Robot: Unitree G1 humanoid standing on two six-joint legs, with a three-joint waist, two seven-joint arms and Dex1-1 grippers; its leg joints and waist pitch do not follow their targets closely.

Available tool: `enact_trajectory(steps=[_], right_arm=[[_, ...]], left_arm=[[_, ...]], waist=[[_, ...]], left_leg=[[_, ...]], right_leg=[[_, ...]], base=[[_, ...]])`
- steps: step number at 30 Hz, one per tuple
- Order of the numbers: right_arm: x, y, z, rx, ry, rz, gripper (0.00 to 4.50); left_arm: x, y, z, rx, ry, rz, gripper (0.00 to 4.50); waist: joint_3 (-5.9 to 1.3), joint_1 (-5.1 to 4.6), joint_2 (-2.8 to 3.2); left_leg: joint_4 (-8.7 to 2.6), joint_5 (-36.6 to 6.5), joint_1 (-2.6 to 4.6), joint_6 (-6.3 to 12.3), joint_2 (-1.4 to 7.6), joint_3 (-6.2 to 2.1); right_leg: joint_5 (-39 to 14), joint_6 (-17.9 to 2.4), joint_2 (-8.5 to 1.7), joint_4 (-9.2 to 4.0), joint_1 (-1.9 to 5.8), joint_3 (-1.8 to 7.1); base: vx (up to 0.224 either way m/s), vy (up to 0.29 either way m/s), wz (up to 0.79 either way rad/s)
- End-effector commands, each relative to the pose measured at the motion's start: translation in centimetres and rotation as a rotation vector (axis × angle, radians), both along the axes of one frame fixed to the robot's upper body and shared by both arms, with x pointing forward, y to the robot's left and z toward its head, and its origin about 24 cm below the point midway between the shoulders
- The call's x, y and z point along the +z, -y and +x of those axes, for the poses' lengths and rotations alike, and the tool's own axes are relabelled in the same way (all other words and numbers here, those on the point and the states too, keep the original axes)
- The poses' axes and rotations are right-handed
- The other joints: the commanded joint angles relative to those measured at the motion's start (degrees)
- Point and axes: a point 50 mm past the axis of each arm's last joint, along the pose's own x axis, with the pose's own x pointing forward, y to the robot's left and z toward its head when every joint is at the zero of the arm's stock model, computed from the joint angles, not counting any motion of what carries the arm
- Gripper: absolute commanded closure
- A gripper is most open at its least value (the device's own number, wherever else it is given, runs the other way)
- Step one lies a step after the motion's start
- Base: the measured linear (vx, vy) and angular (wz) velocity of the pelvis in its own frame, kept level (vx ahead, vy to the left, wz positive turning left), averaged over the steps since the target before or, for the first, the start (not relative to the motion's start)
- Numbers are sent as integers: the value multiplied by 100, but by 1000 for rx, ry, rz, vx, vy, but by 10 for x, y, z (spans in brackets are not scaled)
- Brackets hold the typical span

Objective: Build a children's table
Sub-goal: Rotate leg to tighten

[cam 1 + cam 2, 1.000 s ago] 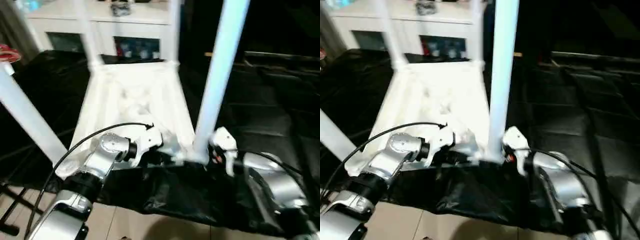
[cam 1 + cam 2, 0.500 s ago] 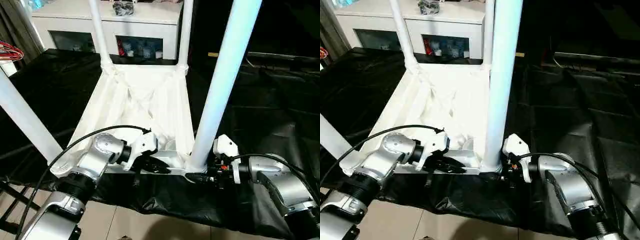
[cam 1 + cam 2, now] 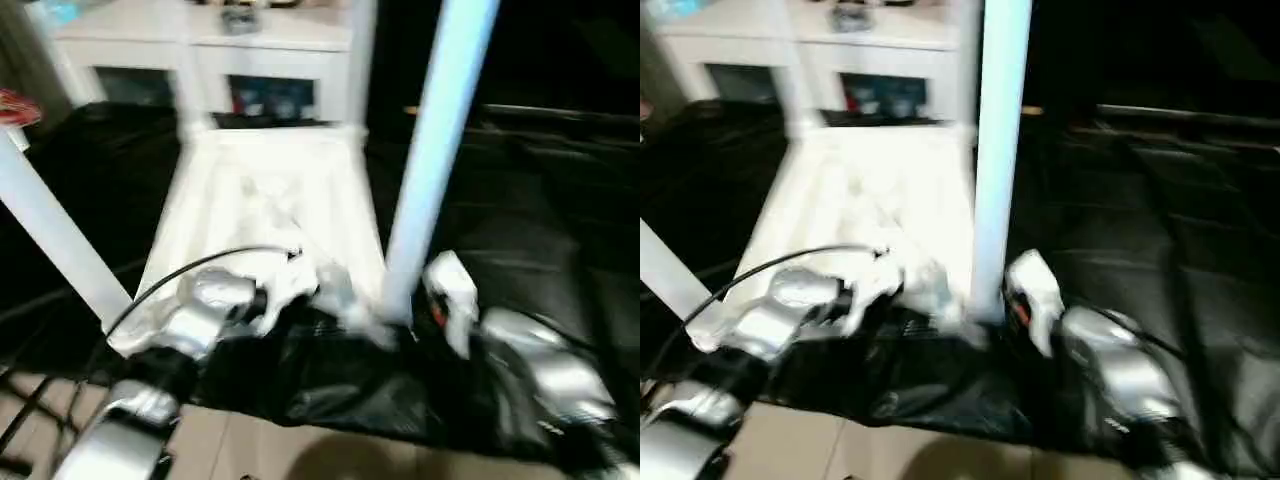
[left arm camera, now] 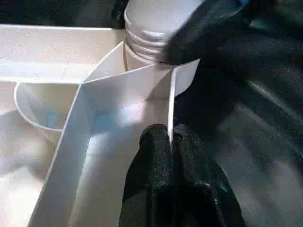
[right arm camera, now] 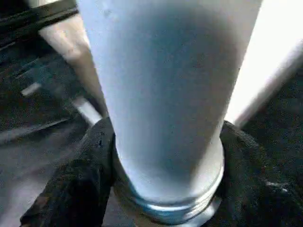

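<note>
Gripping the near leg (image 5: 165, 94) at its base, the right hand (image 5: 163, 165) wraps one black finger round each side of the threaded collar. The leg's long axis runs straight up from this hand, roughly square to the inverted top of the children's table (image 3: 270, 200). The collar sits at the mouth of the near corner socket (image 4: 142, 56); whether it is fully seated cannot be told.

Just beside it, across that same corner, the left hand (image 4: 170, 156) is closed on the thin raised rim (image 4: 171, 104), with one finger on each face of the wall. This hand steadies the top; the right hand holds the part that would turn. Judged from this layout, any further seating has to follow the leg's own vertical axis, since a tilt away from the socket would bind the threads.

Farther out to the left hand's side, a second leg (image 3: 50, 240) rises from the other near corner. Beyond both hands, two more legs (image 3: 190, 90) stand at the far corners. Past them stands a white cabinet (image 3: 200, 40). The inverted top rests on black sheeting (image 3: 520, 200).
</note>
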Motion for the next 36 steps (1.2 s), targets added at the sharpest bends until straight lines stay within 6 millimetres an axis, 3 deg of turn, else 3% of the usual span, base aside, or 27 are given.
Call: enact_trajectory(steps=[1, 3, 6, 9, 10, 12, 15, 16, 18, 21, 22, 25, 27, 28, 32, 36], right_arm=[[-8, -30, 9, -72, -13, -9, 176], [-7, -34, 12, -104, -8, -6, 176], [-4, -49, 18, -170, 13, 0, 176], [-1, -63, 16, -129, 43, 22, 176], [-1, -65, 16, -118, 39, 40, 141], [0, -65, 14, -101, 28, 73, 106], [1, -58, 12, -81, 36, 68, 85], [2, -48, 11, -63, 57, 34, 71], [3, -39, 8, -6, 57, 22, 58], [4, -28, 0, 99, 51, 3, 58], [4, -25, -3, 131, 45, -1, 58], [6, -17, -11, 229, 17, 1, 58], [7, -16, -13, 252, 13, 2, 58], [9, -11, -22, 356, -10, -1, 58], [8, -6, -32, 467, -54, -14, 58], [7, -3, -39, 540, -94, -34, 87]], left_arm=[[16, 38, 7, 39, 63, -92, 450], [17, 43, 8, 56, 66, -99, 450], [18, 55, 8, 97, 79, -112, 450], [19, 61, 7, 85, 91, -116, 450], [19, 61, 7, 86, 100, -115, 450], [19, 59, 7, 74, 99, -117, 450], [18, 54, 4, 31, 92, -111, 450], [17, 49, 1, -12, 90, -108, 450], [17, 44, -2, -51, 88, -107, 450], [18, 37, -6, -104, 74, -113, 450], [18, 34, -7, -122, 70, -114, 450], [17, 26, -11, -172, 47, -105, 450], [17, 24, -11, -182, 46, -100, 450], [17, 17, -13, -216, 30, -96, 450], [16, 9, -16, -250, 6, -84, 450], [16, 2, -18, -278, -14, -70, 450]], waist=[[-304, -24, -98], [-318, -59, -93], [-327, -89, -101], [-359, -70, -81], [-361, -67, -57], [-356, -67, -68], [-343, -69, -37], [-342, -61, -31], [-354, -51, -53], [-346, -41, -42], [-342, 4, -45], [-334, 99, -30], [-333, 105, -29], [-329, 128, -50], [-331, 181, -27], [-334, 207, -31]], left_leg=[[-421, -1803, 11, -3, 137, -72], [-404, -1791, 35, -3, 126, -65], [-398, -1555, -9, 107, 128, -53], [-364, -1338, 9, 215, 133, -31], [-356, -1266, -2, 269, 125, -28], [-358, -1240, -12, 328, 126, -24], [-374, -1420, -6, 291, 129, -30], [-383, -1480, 5, 262, 137, -40], [-377, -1449, 3, 302, 150, -41], [-373, -1421, -2, 349, 155, -33], [-360, -1478, 26, 401, 169, -16], [-374, -1499, 41, 396, 202, -17], [-385, -1533, 29, 346, 192, -21], [-387, -1587, 41, 324, 188, -26], [-385, -1557, 23, 352, 206, -23], [-390, -1567, 32, 309, 208, -26]], right_leg=[[-2615, -757, -300, -534, 252, 176], [-2600, -759, -297, -552, 231, 180], [-2015, -927, -272, -490, 256, 193], [-1583, -1032, -275, -462, 261, 205], [-1384, -1102, -269, -439, 279, 205], [-1308, -1146, -267, -439, 291, 199], [-1528, -1124, -270, -467, 293, 192], [-1619, -1093, -274, -476, 292, 193], [-1404, -1133, -267, -450, 304, 198], [-1276, -1213, -272, -435, 303, 200], [-1313, -1257, -274, -442, 288, 212], [-1363, -1251, -274, -430, 279, 216], [-1418, -1236, -272, -430, 275, 210], [-1545, -1198, -274, -444, 295, 203], [-1549, -1183, -290, -438, 279, 216], [-1582, -1186, -290, -432, 272, 215]], base=[[0, 0, 0], [0, 0, 0], [0, 0, 0], [0, 0, 0], [0, 0, 0], [0, 0, 0], [0, 0, 0], [0, 0, 0], [0, 0, 0], [0, 0, 0], [0, 0, 0], [0, 0, 0], [0, 0, 0], [0, 0, 0], [0, 0, 0], [0, 0, 0]])
